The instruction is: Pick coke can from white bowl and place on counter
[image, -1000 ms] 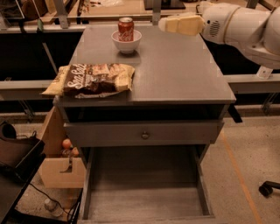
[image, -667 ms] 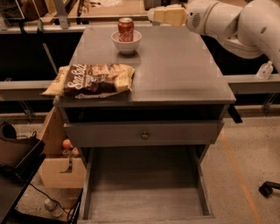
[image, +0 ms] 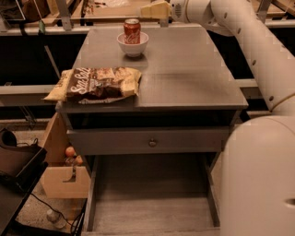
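A red coke can stands upright in a small white bowl at the far middle of the grey counter. My gripper is at the top of the camera view, above the counter's far edge, a little to the right of the can and higher than its top. It points left toward the can and touches nothing. The white arm runs from it down the right side of the view.
A brown chip bag lies on the counter's front left, hanging over the left edge. Below is a drawer with a round knob. A pale wooden bench lies behind. A wooden box with fruit stands at the lower left.
My gripper has moved left along the counter's far edge, from the right rear corner to a spot just right of the can. The can, bowl and bag have not moved.
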`<act>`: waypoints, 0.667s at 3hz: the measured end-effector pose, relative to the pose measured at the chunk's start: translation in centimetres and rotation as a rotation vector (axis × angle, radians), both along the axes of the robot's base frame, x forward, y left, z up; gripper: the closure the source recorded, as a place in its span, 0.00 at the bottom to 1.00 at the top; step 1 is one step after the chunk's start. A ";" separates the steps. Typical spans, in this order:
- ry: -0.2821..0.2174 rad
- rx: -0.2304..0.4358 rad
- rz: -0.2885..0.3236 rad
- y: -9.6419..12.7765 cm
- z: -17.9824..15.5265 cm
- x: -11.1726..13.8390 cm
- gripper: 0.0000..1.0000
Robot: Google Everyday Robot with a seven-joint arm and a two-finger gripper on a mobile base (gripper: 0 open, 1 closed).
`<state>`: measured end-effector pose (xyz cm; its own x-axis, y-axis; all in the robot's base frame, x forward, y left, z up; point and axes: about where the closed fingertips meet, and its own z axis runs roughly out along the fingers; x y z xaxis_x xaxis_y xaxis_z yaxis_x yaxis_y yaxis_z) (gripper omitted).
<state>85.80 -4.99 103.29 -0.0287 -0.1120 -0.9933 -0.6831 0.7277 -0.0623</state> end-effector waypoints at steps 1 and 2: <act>0.028 -0.037 0.007 1.6 -2.0 2.8 0.00; 0.055 -0.021 0.037 3.6 -3.8 4.3 0.00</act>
